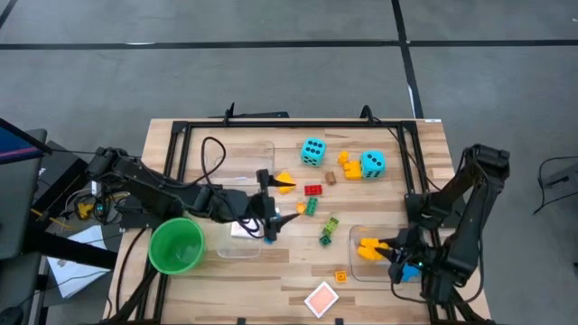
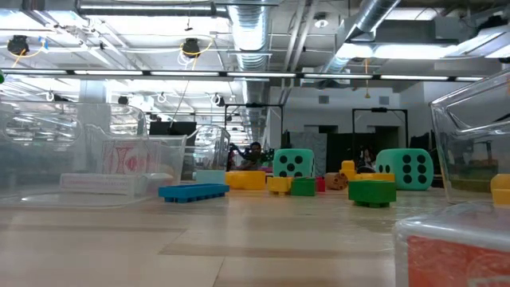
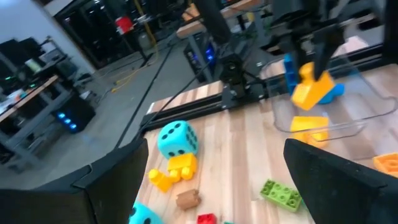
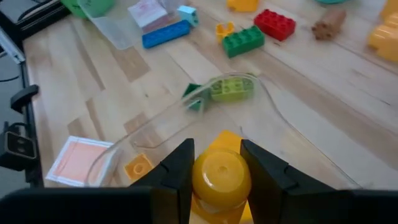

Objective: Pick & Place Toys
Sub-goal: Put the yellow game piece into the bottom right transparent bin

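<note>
Right gripper (image 4: 215, 177): I have it pinching a yellow brick (image 4: 219, 174), lower right of the high view.
Bin (image 1: 361, 264): clear, directly under the brick, so my drop is straight down.
Left gripper (image 1: 267, 206): spread, empty, mid-table.

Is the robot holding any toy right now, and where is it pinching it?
The right pincer squeezes a yellow brick by its two sides, above the clear bin. The left pincer is open and holds nothing.
</note>
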Available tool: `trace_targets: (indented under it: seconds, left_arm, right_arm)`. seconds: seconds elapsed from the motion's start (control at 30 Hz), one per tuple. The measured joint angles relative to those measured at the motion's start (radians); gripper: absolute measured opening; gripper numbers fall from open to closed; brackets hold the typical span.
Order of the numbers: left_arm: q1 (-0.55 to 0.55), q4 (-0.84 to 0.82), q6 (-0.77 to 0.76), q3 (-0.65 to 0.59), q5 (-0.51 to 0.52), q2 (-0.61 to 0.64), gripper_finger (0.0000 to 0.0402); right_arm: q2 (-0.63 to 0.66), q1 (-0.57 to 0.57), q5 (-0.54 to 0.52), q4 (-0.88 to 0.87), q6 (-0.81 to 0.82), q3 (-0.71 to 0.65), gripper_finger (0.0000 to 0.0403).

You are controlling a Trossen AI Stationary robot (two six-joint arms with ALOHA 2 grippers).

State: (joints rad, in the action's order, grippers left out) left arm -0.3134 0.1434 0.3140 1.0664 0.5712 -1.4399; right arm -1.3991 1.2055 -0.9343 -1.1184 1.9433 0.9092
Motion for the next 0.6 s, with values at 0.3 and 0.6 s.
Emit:
trace_targets:
  seconds: [0.3, 0.6]
  left_arm:
    - [0.000, 0.017, -0.002, 0.000, -0.048, 0.000, 0.0369]
    - [0.000, 0.015, -0.004, 0.000, -0.048, 0.000, 0.0369]
  right_arm:
    - [-0.016, -0.066, 0.047, -0.011, 0.040, 0.000, 0.0108]
    - [-0.016, -0.155, 0.075, 0.077, -0.124, 0.000, 0.0108]
